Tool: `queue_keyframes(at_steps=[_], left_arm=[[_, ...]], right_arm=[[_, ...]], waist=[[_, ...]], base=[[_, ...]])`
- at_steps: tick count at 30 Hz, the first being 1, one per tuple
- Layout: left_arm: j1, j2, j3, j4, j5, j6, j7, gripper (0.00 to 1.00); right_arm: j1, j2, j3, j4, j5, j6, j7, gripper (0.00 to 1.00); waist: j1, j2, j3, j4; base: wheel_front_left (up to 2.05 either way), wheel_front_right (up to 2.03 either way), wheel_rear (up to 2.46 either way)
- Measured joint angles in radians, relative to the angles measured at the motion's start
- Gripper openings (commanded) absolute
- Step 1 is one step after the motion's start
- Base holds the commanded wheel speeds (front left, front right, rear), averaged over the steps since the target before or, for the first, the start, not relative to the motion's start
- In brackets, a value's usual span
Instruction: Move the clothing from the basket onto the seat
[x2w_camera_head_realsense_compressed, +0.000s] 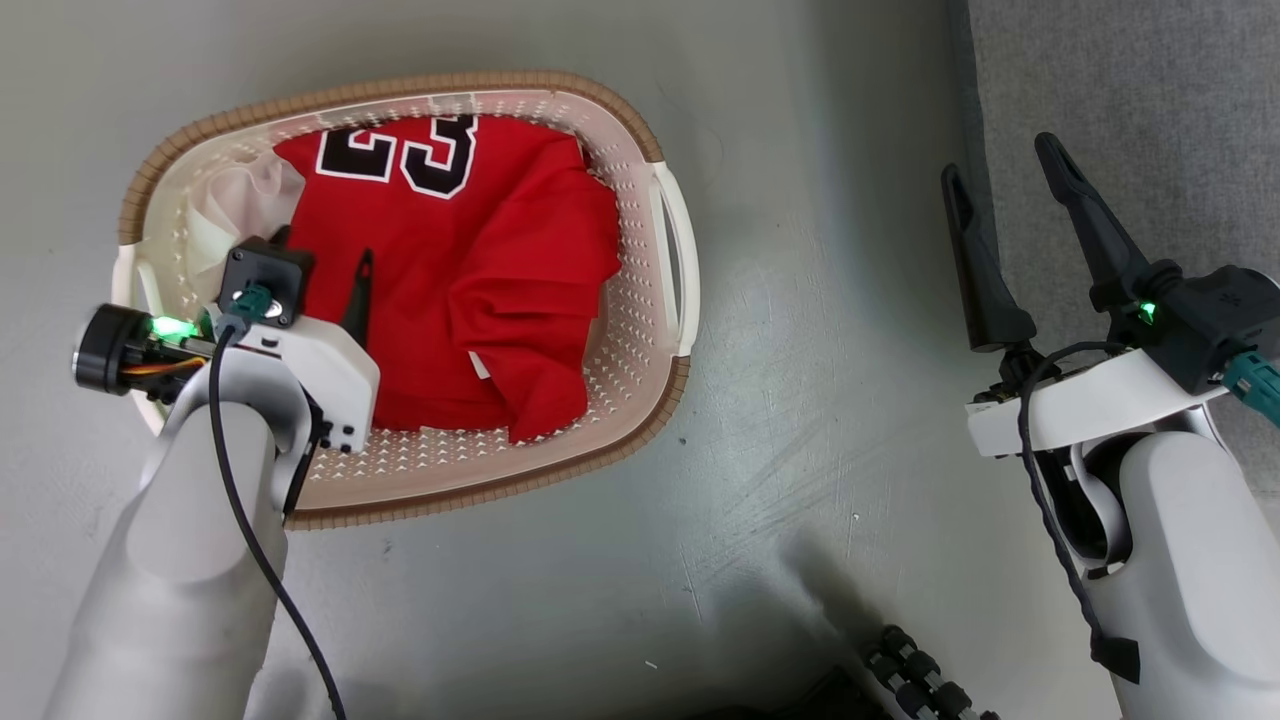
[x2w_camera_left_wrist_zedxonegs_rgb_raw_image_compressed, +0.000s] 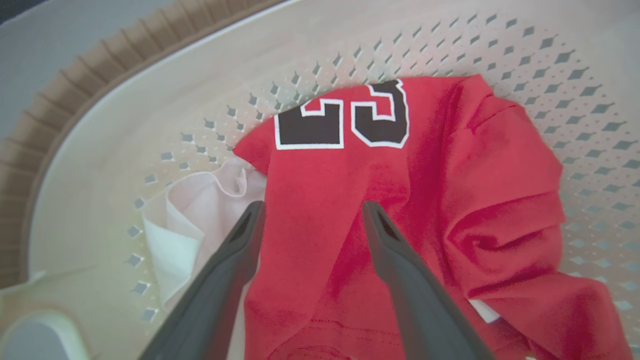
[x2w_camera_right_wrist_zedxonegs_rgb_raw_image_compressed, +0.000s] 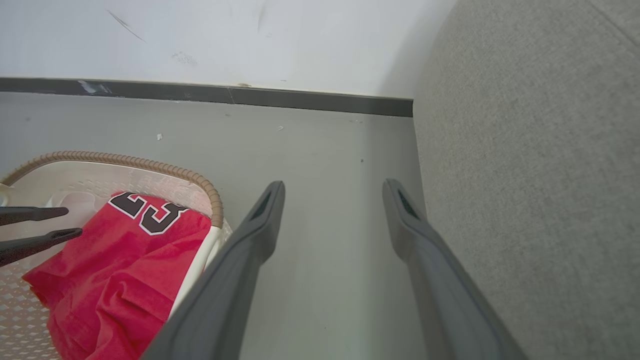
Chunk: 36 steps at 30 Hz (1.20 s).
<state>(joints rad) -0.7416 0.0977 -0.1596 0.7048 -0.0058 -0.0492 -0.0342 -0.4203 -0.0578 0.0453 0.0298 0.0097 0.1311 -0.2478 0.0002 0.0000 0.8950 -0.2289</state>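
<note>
The grasp looks to be the step in hand: the left pincer (x2w_camera_left_wrist_zedxonegs_rgb_raw_image_compressed: 312, 207) hangs wide open over the red number-23 jersey (x2w_camera_head_realsense_compressed: 470, 280) crumpled in the laundry basket (x2w_camera_head_realsense_compressed: 400, 90), the right pincer (x2w_camera_head_realsense_compressed: 998, 158) stands open by the grey sofa (x2w_camera_head_realsense_compressed: 1130, 100), and the next move is probably to lower and pinch a fold.

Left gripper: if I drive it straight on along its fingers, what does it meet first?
Most likely the red clothing in the basket: the open left gripper points at the fabric just under its dark number. The gap left is unclear.
</note>
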Motion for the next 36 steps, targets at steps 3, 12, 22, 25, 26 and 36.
queue_keyframes(at_steps=[3, 12, 22, 25, 26, 36], left_arm=[[-0.016, 0.002, -0.001, 0.006, 0.0, 0.008, -0.002, 1.0], [-0.07, -0.008, -0.008, 0.053, 0.006, 0.012, -0.001, 1.0], [-0.07, -0.023, -0.014, 0.103, 0.0, 0.014, -0.002, 1.0], [-0.07, -0.024, -0.014, 0.115, -0.001, 0.02, -0.002, 1.0], [-0.07, -0.024, -0.014, 0.115, -0.001, 0.02, -0.002, 1.0], [-0.084, -0.024, -0.013, 0.144, -0.002, 0.035, -0.001, 1.0]], right_arm=[[-0.007, 0.002, 0.004, 0.001, 0.002, 0.0, 0.0, 1.0], [-0.021, 0.006, 0.017, 0.006, 0.011, 0.0, 0.0, 1.0], [-0.04, 0.009, 0.019, 0.015, 0.033, 0.0, 0.0, 1.0], [-0.04, 0.01, 0.019, 0.015, 0.033, 0.0, 0.0, 1.0], [-0.04, 0.01, 0.019, 0.015, 0.033, 0.0, 0.0, 1.0], [-0.039, 0.013, 0.024, 0.014, 0.054, 0.0, 0.0, 1.0]], waist=[[0.0, 0.0, 0.012, -0.006], [0.0, 0.0, 0.038, -0.023], [-0.0001, 0.0, 0.04, -0.046], [-0.0001, 0.0, 0.043, -0.052], [-0.0001, 0.0, 0.043, -0.052], [-0.0001, 0.0, 0.061, -0.069]], base=[[0.0, 0.0, 0.0], [0.0, 0.0, 0.0], [0.0, 0.0, 0.0], [0.0, 0.0, 0.0], [0.0, 0.0, 0.0], [0.0, 0.0, 0.0]])
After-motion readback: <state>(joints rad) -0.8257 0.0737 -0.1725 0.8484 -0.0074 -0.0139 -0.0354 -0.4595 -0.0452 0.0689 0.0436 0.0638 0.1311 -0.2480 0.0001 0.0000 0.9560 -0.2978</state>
